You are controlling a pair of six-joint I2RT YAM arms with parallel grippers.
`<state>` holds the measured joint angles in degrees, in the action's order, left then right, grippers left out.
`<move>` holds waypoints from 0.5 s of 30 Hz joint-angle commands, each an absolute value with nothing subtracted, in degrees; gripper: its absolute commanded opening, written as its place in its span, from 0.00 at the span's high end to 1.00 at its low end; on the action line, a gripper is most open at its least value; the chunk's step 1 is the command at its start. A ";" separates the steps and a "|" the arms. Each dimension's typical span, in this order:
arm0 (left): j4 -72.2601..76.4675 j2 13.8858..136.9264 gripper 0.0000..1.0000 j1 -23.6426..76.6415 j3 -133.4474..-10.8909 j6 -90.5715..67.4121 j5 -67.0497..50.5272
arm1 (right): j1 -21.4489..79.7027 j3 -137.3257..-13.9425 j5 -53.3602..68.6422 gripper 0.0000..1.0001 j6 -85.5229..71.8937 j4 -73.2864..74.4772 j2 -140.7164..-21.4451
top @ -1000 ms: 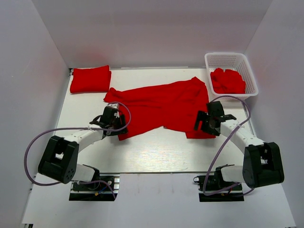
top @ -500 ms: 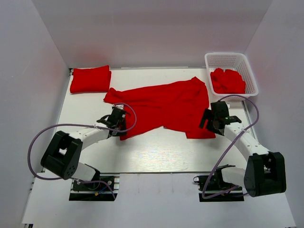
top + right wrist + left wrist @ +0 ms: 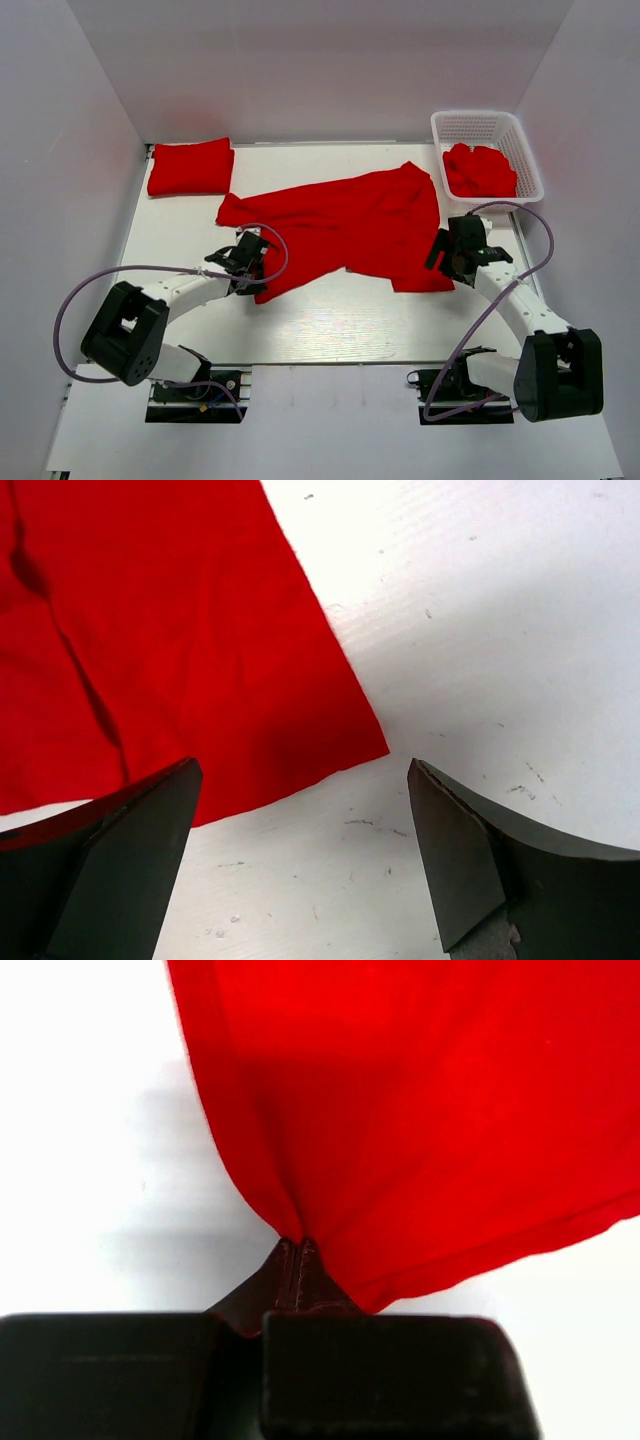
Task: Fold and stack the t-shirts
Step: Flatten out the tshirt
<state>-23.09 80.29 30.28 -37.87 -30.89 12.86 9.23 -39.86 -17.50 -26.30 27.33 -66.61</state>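
Note:
A bright red t-shirt (image 3: 345,225) lies spread and rumpled across the middle of the white table (image 3: 330,320). My left gripper (image 3: 254,268) is at its near left corner, shut on the cloth edge; in the left wrist view the t-shirt (image 3: 420,1110) bunches into the closed fingertips of the left gripper (image 3: 296,1245). My right gripper (image 3: 450,262) hovers over the near right corner, open; the t-shirt's corner (image 3: 200,650) lies just ahead of the right gripper (image 3: 300,820), untouched. A folded t-shirt (image 3: 190,167) rests at the back left. More red t-shirts (image 3: 480,170) fill the basket.
A white lattice basket (image 3: 488,125) stands at the back right corner. White walls enclose the table on three sides. Purple cables loop from both arms. The arm bases sit at the near edge.
My left gripper has closed onto the t-shirt's near left corner. The right gripper has shifted slightly right and forward over the near right corner, staying open.

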 commanded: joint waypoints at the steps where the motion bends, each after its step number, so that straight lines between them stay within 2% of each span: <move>1: -28.65 76.30 1.00 30.76 -36.56 -31.20 11.34 | 8.61 -39.02 -19.78 0.10 -28.04 27.95 -66.53; 15: -31.46 76.20 1.00 30.76 -38.75 -32.34 15.21 | 7.12 -39.19 -21.09 0.10 -30.14 25.49 -77.86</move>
<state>-29.47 77.45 30.50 -37.12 -31.57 13.23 7.73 -39.40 -19.57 -28.47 26.41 -76.42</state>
